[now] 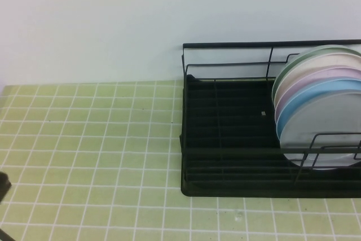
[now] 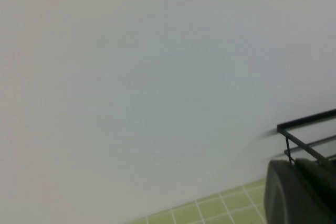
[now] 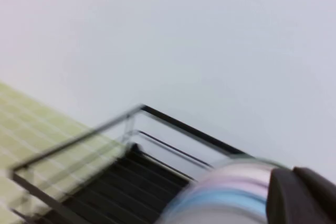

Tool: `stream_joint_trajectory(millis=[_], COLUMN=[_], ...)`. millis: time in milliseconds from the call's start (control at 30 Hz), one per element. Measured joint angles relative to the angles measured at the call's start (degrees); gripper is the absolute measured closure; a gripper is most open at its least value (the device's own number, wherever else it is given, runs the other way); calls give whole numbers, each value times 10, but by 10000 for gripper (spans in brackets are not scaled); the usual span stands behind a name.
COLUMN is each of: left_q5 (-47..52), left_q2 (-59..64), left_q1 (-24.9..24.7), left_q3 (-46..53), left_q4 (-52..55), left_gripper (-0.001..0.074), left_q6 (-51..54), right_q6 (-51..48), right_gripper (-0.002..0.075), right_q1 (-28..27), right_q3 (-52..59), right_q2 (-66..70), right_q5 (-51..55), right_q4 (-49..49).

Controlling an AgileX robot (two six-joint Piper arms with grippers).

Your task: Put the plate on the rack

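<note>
Seemingly the placing step is wrapping up: the tiled surface (image 1: 84, 139) is carrying the black rack (image 1: 225, 139), where the plates (image 1: 321, 117) are leaning together at its right end. Hovering beside them, the right gripper (image 3: 303, 199) is showing jaws open and empty; the left gripper (image 2: 299, 195), parked far left, likewise. The next move is calling for a retreat without nudging the plates.

Behind my bench stands a plain, pale wall (image 1: 101, 21), whitish with a faint cool tint and the same all the way across. It meets my tabletop (image 1: 84, 150) in one straight, level line. The top is laid with small square tiles of light yellow-green in a regular grid with thin white joints. The light on wall and tiles is soft and even, and the colours look slightly washed out.
</note>
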Motion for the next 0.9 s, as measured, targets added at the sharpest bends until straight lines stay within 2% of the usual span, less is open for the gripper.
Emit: stream_joint_trajectory(millis=[167,300,633,900], left_q5=[3,2,-2,38], left_q2=[-16,-23,-35,-35], left_q1=[0,0,0,0], left_q3=[62,108,95,94], left_q4=[-38,-95,-118,-109], left_gripper=[735,735,735,735], left_q6=[16,23,57,215], right_q6=[0,0,0,0], right_gripper=[720,723,726,726], right_q1=[0,0,0,0], right_q3=[78,103,105,105], right_q2=[-72,-101,-103,-103], right_q5=[-75,-86,-75,-73], right_q4=[1,2,21,21])
